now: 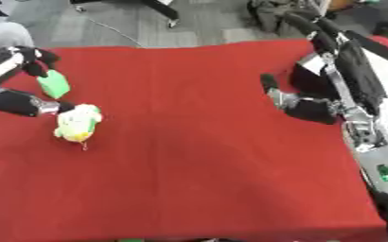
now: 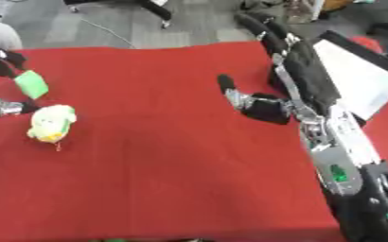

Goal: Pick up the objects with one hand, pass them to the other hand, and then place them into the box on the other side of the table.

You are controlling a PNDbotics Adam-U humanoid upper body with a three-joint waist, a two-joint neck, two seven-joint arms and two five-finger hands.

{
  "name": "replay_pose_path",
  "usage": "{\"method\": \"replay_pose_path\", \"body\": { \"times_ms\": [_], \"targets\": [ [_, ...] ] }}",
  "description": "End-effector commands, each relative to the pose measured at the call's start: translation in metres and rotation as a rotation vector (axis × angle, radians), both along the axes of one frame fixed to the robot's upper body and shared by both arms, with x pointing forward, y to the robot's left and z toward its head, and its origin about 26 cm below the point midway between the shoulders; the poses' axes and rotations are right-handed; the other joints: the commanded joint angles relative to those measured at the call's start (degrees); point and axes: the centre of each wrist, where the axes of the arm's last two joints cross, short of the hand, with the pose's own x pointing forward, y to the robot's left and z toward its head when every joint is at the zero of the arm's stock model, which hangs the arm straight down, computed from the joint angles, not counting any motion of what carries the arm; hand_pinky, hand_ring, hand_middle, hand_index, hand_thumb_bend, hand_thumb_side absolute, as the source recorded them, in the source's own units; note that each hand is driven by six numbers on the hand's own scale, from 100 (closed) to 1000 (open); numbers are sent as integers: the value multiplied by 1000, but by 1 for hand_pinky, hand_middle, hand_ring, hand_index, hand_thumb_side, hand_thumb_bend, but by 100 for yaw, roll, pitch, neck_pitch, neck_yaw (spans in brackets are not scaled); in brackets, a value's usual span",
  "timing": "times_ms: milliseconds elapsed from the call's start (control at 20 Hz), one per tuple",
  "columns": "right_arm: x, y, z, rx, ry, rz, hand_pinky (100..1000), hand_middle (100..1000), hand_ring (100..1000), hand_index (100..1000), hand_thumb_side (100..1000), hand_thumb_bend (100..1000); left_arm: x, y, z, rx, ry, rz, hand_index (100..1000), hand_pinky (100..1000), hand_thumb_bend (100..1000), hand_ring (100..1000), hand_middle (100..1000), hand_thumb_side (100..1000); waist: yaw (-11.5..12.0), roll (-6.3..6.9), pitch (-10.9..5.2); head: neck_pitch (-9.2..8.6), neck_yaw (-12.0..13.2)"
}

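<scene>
We see a bench (image 1: 206, 142) covered in plain red cloth. On it lies a pale yellow and green plush toy (image 1: 78, 123), beside a bright green block (image 1: 54, 84). Both black robot hands (image 1: 19, 103) (image 2: 260, 106) carry silver joints.

I can read no words, numbers or brand marks anywhere in my view. The small green patch (image 1: 386, 172) on my right forearm shows only colour, with no letters I can make out. The white sheet (image 2: 359, 80) at the right edge of the tabletop (image 1: 214, 165) looks blank to me.
</scene>
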Motion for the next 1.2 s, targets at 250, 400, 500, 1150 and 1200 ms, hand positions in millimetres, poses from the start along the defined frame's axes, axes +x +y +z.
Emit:
{"method": "replay_pose_path", "body": {
  "times_ms": [250, 400, 500, 1150, 1200],
  "targets": [
    [-4, 1, 2, 17, 14, 29, 797, 847, 834, 944, 378, 210, 27, -4, -2, 259, 45, 7, 863, 784, 650, 702, 747, 324, -49, -36, -115, -13, 45],
    [-5, 0, -1, 25, 25, 26, 797, 846, 834, 944, 378, 207, 37, -11, -12, 301, 62, 7, 864, 792, 660, 712, 759, 318, -78, -59, -123, -13, 36],
    [-5, -1, -2, 28, 28, 25, 796, 846, 833, 944, 379, 198, 43, -15, -20, 330, 80, 6, 865, 797, 664, 717, 766, 317, -97, -72, -129, -13, 22],
    [-5, -5, -6, 41, 42, 7, 796, 843, 832, 943, 385, 171, 47, -12, -48, 358, 194, 27, 772, 700, 527, 566, 623, 236, -103, -92, -126, -13, -19],
    [-5, -5, -6, 41, 43, 6, 796, 843, 832, 943, 385, 168, 46, -12, -47, 337, 172, 38, 732, 665, 481, 521, 566, 213, -97, -94, -126, -13, -26]
  ]
}}
